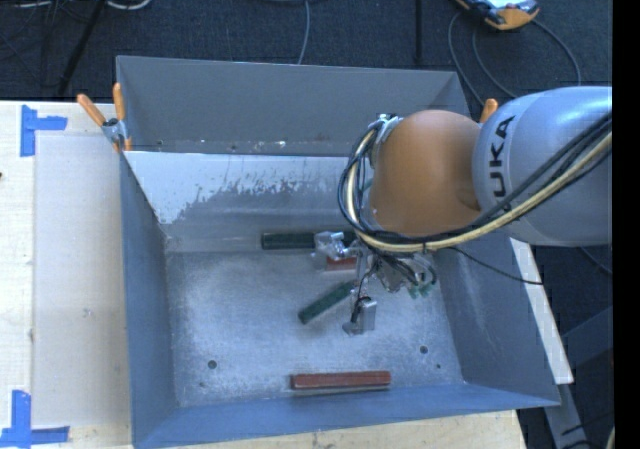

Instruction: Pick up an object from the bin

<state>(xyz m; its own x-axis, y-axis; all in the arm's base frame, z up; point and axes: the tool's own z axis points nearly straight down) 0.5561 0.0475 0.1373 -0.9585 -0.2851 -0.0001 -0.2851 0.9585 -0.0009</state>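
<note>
**Jaws low beside green stick, mid-bin**

Grey metal bin (150, 267); robot arm with orange wrist cover (430, 172) reaches in from the right. Jaws are down near the bin floor, centre-right; cannot tell if apart or together. Nearest thing is a dark green slender stick (322, 306), lying flat and tilted, its right end just beside the jaws; contact unclear. Behind it, near the foot of the back wall, is a dark bar-shaped handle (288, 240) with a small silver metal piece (330, 244) at its right end. A flat reddish-brown rectangular bar (340, 380) lies along the front wall, well apart from the jaws.
</note>
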